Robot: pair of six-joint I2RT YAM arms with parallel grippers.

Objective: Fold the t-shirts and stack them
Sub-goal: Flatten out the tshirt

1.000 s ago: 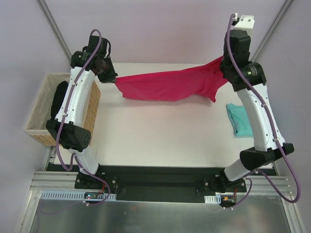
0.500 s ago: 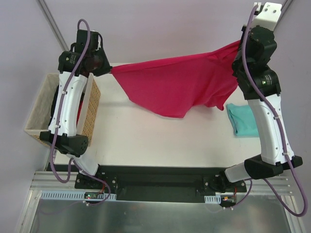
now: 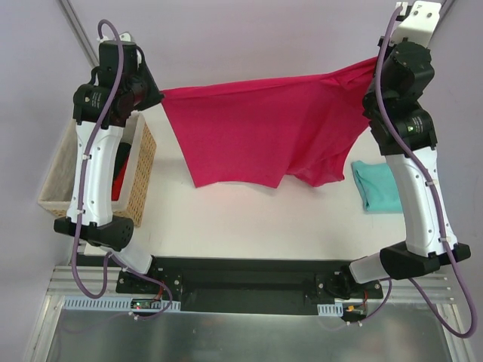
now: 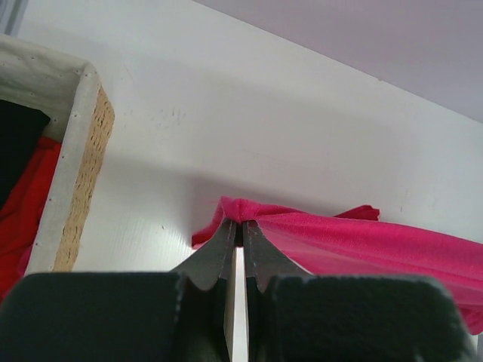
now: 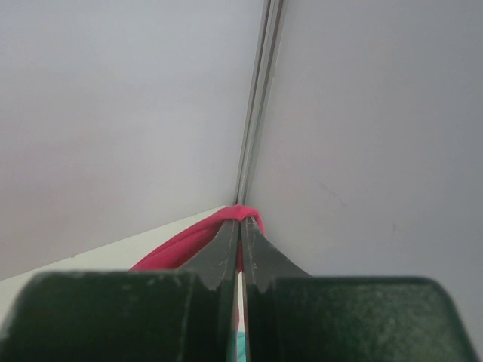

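**Top view.** The pink t-shirt [image 3: 256, 139] hangs in the air between the two arms. It is spread wide, with its top edge pulled nearly straight and its lower hem sagging unevenly over the table [image 3: 249, 219]. I cannot tell whether the hem touches the surface. The left gripper [image 3: 158, 96] has one upper corner, up beside the wicker basket [image 3: 142, 177]. The right gripper [image 3: 375, 66] has the other, high at the far right. The teal t-shirt [image 3: 377, 187] lies at the right edge of the table beside the right arm, a compact shape that looks already folded. The hanging pink cloth comes near it.

**Left wrist view.** The jaws are pressed together with no real gap, and a pinch of pink cloth is caught at the tips. The shirt runs off to the right, above the table. The basket rim shows at left, with red cloth [image 4: 30, 188] and black cloth [image 4: 19, 139] inside; I would guess these are more garments.

**Right wrist view.** It is the same here: the jaws are closed tight on a small fold of pink, and the cloth falls away to the lower left. Behind it there are bare walls, the table's edge and a bit of the teal shirt.

**Progress, my reading.**
- Done: the teal shirt seems finished.
- In hand: the pink one is lifted and spread, but not yet laid flat, folded or stacked.
- Left: lower it onto the table, fold it, and set it on the teal one.
- Possibly more: the basket contents may mean further shirts to do.
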